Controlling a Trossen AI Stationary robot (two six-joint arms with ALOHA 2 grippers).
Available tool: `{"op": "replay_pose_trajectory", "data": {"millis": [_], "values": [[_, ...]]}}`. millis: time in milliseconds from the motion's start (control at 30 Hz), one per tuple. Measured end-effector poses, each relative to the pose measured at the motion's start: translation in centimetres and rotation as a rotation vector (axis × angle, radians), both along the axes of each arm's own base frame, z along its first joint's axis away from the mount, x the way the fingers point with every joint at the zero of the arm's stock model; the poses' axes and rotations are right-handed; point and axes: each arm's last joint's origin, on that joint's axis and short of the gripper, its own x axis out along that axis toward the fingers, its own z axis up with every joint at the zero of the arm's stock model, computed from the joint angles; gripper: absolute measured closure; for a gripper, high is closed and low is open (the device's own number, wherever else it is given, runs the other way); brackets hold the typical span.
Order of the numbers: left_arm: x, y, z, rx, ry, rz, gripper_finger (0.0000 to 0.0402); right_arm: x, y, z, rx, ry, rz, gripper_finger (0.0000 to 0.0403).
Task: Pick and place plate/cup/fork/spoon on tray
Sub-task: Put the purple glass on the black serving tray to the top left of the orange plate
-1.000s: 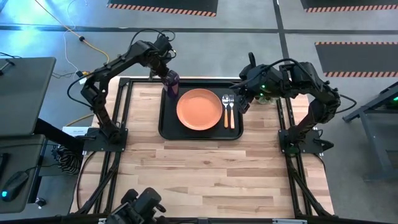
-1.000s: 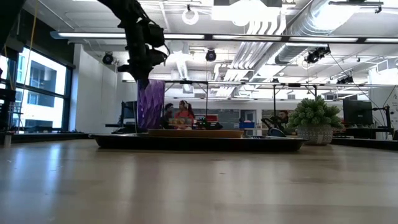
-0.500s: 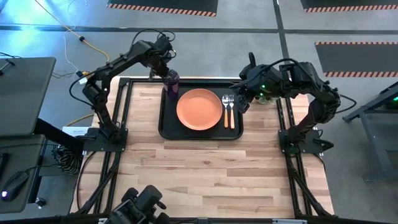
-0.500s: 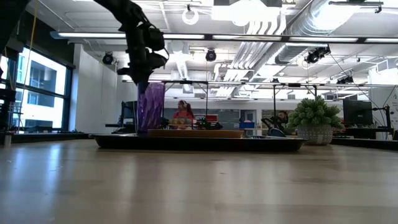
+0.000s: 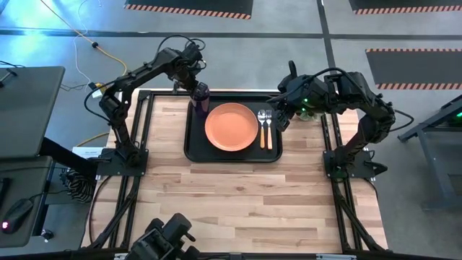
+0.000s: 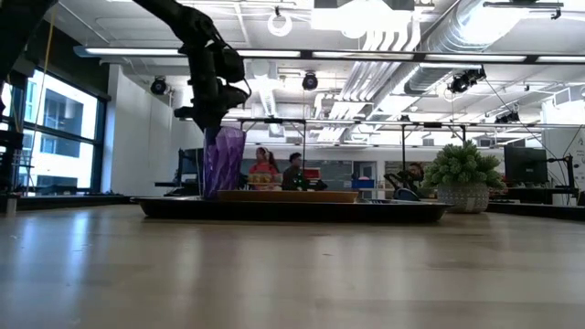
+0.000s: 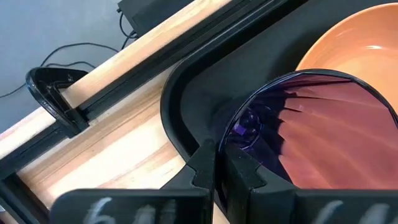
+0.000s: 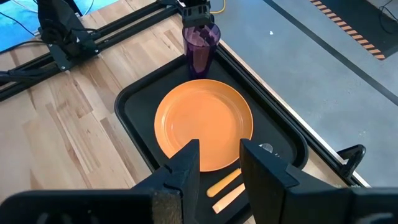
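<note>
Here your left gripper (image 5: 198, 84) pinches the shiny dark purple cup's (image 5: 201, 97) rim – cup inside the black rectangular tray (image 5: 193, 146), beside the round orange plate (image 5: 231, 127). Your right gripper (image 5: 283, 115) hovers with fingers spread.

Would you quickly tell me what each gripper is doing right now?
Left gripper: shut on the cup, at the tray's far left corner.
Right gripper: open, empty, beside the tray's right edge.

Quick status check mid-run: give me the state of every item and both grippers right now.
cup: upright in the tray's far-left corner, rim pinched by the left gripper
plate: flat on tray, empty
fork: lying on tray beside the plate
spoon: lying on tray beside the fork
tray: on table
left gripper: shut on cup
right gripper: open, empty
</note>
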Motion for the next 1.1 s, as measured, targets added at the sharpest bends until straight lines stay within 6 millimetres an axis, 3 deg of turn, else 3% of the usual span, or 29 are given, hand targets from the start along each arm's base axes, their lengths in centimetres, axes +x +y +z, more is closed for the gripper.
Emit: {"op": "replay_pose_trajectory", "data": {"millis": [1100], "values": [[-0.26,-0.30,0.73,0.045,0.022,0.017,0.0353,0.00,0.00,0.00,-0.002,0.001,0.001,0.0297]]}}
